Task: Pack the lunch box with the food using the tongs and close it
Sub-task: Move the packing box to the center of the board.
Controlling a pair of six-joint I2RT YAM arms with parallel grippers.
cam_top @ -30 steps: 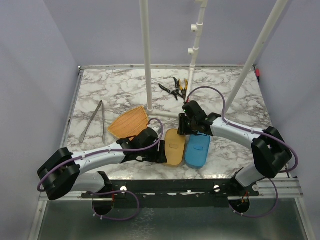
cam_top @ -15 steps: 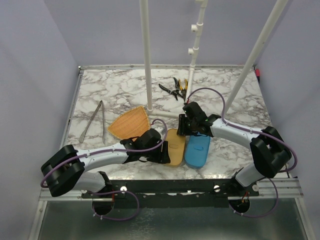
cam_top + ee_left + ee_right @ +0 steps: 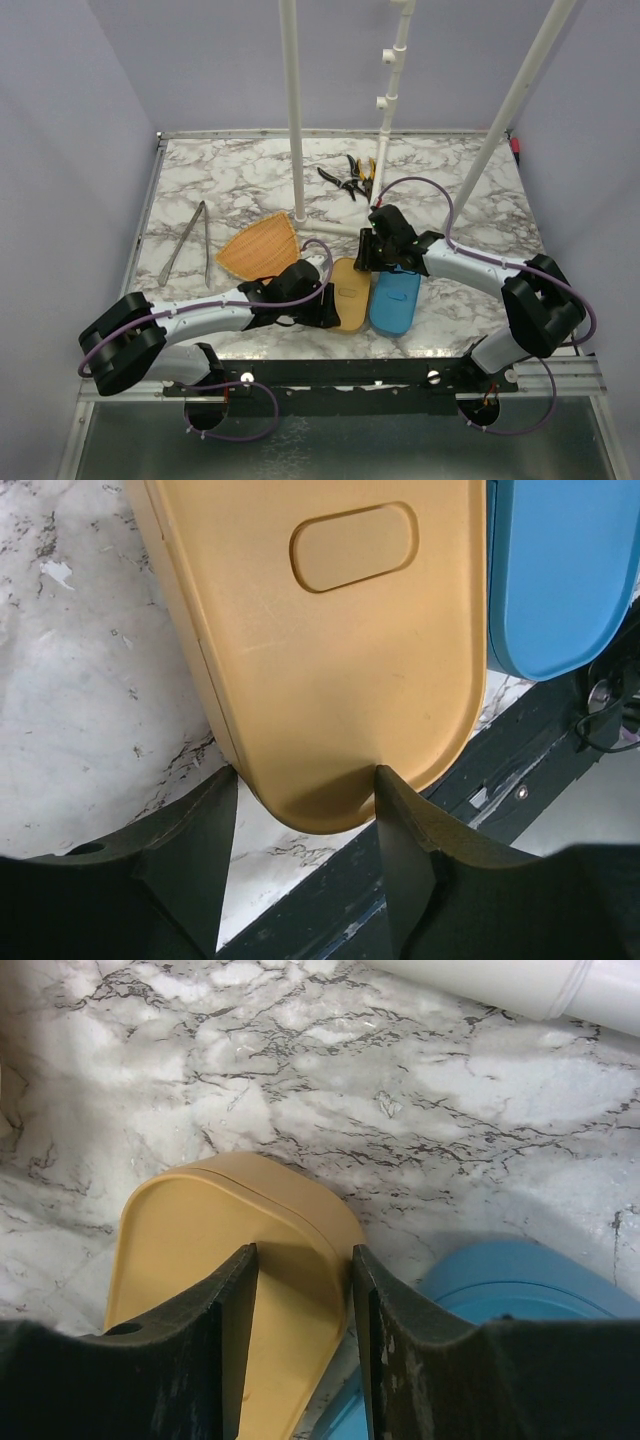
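Both tools hang over the tan lunch box (image 3: 350, 297) at the bench's (image 3: 460, 190) 6 o'clock edge.
The left tool (image 3: 305, 780), jaws parted, straddles the box's rounded near end; whether it presses is hard to judge. The top hides the inside. The box's long axis runs 6 to 12 o'clock, with a blue box (image 3: 395, 300) just beside it at 3. The right tool (image 3: 303, 1255), jaws parted, covers the far end. The tongs (image 3: 190, 243) lie at 9 o'clock, joint toward 12.

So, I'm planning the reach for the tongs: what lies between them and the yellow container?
An orange woven fan-shaped mat lies between the tongs and the yellow container, seen in the top view.
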